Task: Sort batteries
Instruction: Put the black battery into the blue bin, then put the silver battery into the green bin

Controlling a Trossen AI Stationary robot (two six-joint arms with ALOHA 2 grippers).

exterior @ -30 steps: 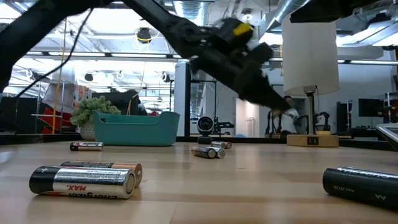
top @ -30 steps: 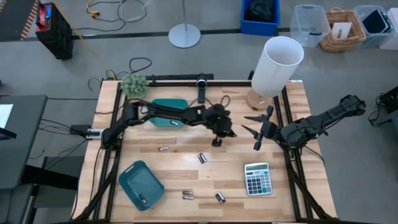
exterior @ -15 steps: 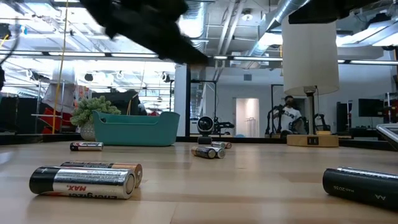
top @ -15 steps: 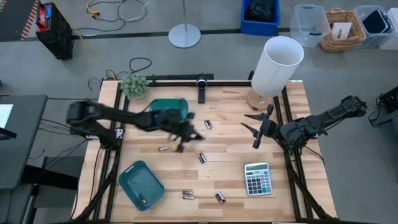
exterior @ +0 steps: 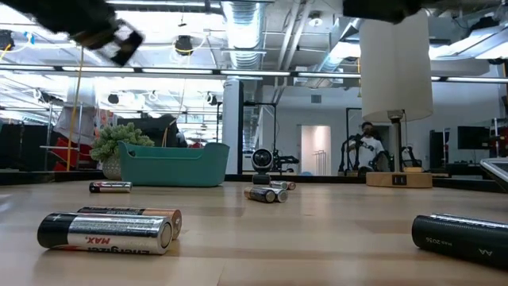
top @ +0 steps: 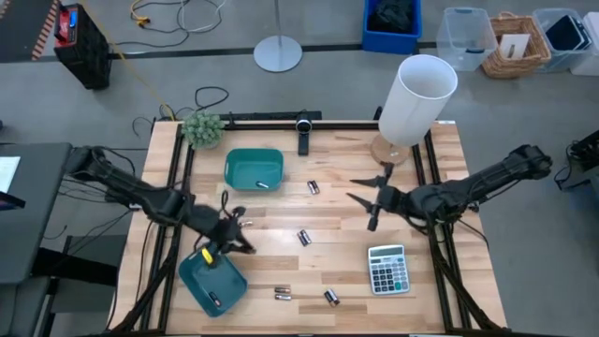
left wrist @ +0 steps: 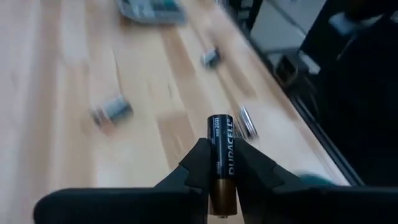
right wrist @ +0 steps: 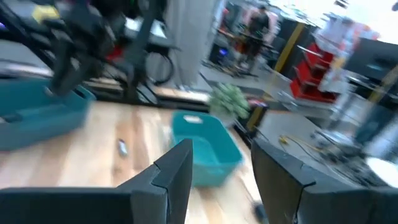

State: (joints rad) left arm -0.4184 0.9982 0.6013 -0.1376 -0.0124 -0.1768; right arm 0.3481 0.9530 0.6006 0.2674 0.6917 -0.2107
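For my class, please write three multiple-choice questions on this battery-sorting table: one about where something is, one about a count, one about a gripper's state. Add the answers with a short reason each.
1. Where is the calculator?
A. beside the plant
B. near the table's front right
C. inside a tray

2. How many teal trays are on the table?
A. one
B. two
C. four

3. What is the left gripper doing?
A. hanging open
B. gripping a battery
C. pressing the calculator

Answers:
1 B, the high view shows it there.
2 B, back tray and front tray.
3 B, fingers pinch a Duracell battery.
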